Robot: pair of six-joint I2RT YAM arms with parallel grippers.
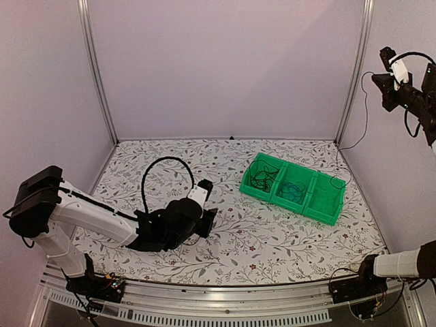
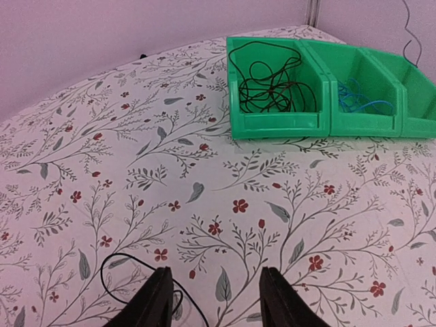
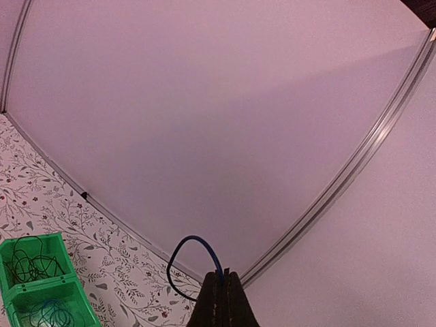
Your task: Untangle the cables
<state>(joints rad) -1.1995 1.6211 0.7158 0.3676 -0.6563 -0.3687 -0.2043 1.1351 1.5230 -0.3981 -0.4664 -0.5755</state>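
Holding black cables point(image 2: 269, 88), bin point(image 2: 279, 126) left compartment; blue cable point(image 2: 361, 102) middle; left jaws released, right jaws clenched on wire point(image 3: 170, 269).

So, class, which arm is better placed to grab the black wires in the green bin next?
Probably left: the left pincer is open, low over the table, facing the bin of wires. The right pincer is raised high, shut on a cable.

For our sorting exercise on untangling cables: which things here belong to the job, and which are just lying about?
Job: black cables; blue cables; hanging cable pinched in right end effector; green bin.
Lying about: floral table cover.
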